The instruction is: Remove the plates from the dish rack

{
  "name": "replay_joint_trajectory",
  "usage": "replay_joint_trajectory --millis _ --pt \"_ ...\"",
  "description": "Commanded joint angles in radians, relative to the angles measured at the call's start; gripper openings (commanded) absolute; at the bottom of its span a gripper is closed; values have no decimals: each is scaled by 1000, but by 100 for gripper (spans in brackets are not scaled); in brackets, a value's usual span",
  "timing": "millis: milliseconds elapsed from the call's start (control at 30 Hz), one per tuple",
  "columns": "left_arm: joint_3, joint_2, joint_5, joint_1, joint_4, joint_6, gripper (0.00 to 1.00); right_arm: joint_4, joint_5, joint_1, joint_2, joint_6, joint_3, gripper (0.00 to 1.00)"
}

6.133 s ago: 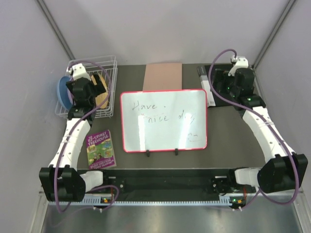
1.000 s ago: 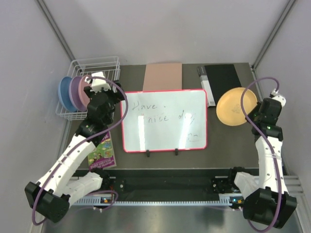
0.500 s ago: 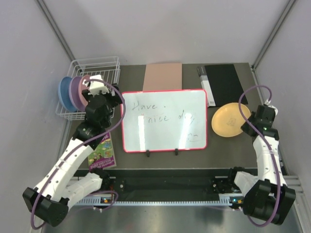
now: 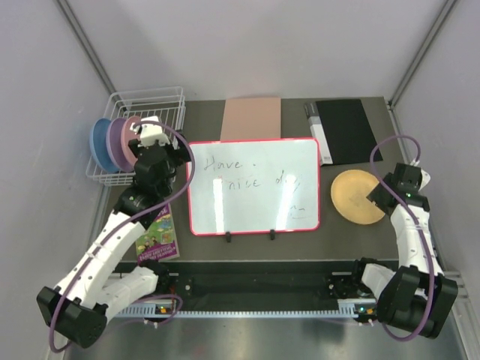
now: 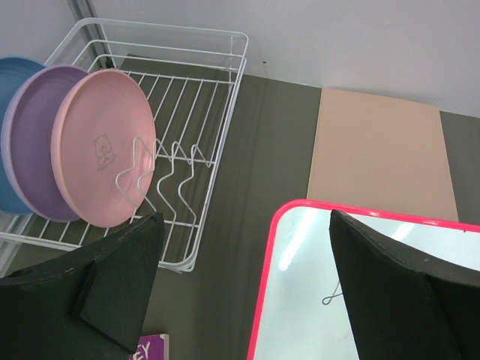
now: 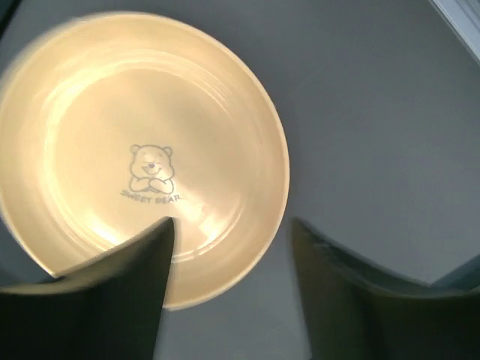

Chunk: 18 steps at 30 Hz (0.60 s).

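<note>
Lying face-up, orange plate [image 6: 142,150], left end effector [image 5: 244,225] spread, right end effector [image 6: 230,225] parted, pink plate [image 5: 101,146] on edge

Dish rack [image 4: 161,101] with plates [image 4: 112,142] sits left of whiteboard [image 4: 253,185], lone plate [image 4: 352,196] right

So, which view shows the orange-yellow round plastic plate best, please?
The right wrist view: the orange-yellow plastic plate fills the frame, bear print legible. The top external view shows it small, flat on the table; the left wrist view misses it.
</note>
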Motion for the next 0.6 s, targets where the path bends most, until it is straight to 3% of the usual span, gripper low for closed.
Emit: replay_joint_trajectory --millis 0,167,267,400,567 --pt "18 25 7 15 -1 -8 95 -25 55 -14 9 28 34 74" --pt "32 39 -22 41 -8 2 97 -17 86 -14 -32 32 38 78" --pt "39 36 -34 99 -2 -1 97 -3 76 -12 -141 -17 104 78" --pt "45 50 -31 234 22 -8 96 24 -15 -14 -219 -60 231 81" --pt "48 141 -91 314 105 42 93 86 -158 -12 -220 -82 275 81"
